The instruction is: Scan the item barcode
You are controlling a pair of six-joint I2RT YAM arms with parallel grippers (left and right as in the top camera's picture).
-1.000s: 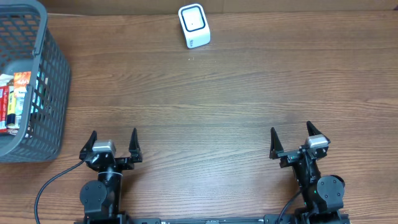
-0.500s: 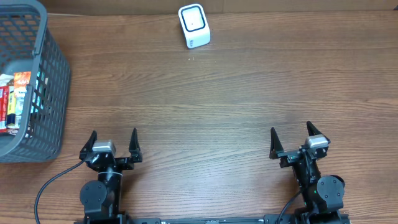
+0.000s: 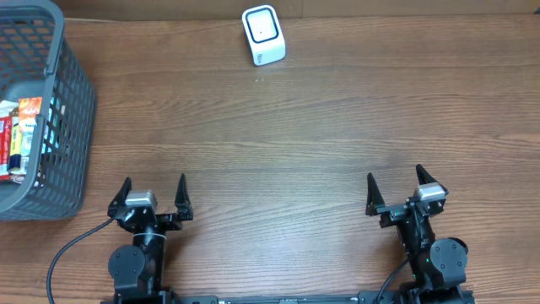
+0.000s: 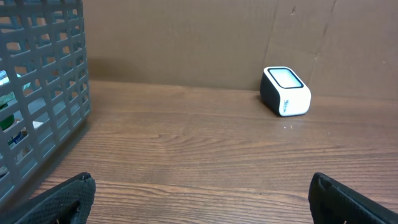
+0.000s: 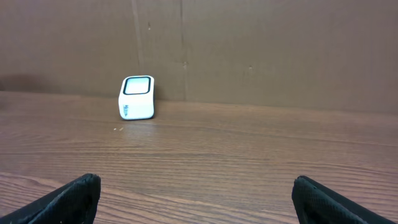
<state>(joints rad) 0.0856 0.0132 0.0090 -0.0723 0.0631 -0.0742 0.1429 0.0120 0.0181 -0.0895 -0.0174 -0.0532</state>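
standing at the left edge of the brown wood-grain table (image 3: 295, 127), a grey plastic lattice basket (image 3: 72, 101) is seen with several colourful printed packets (image 3: 21, 127) lying inside it (their barcodes cannot be made out). nothing is held or touched by either arm. the left gripper (image 3: 154, 181) is spread fully apart over bare wood near the front edge, and the right gripper (image 3: 394, 172) is likewise spread wide, well apart from the basket. a small white rounded-box scanner (image 3: 263, 35) with a dark-rimmed glassy window is set at the table's far edge, before a brown cardboard backdrop (image 5: 249, 43). dark, tapered fingertips (image 4: 62, 199) are shown at the lower corners of each wrist view.
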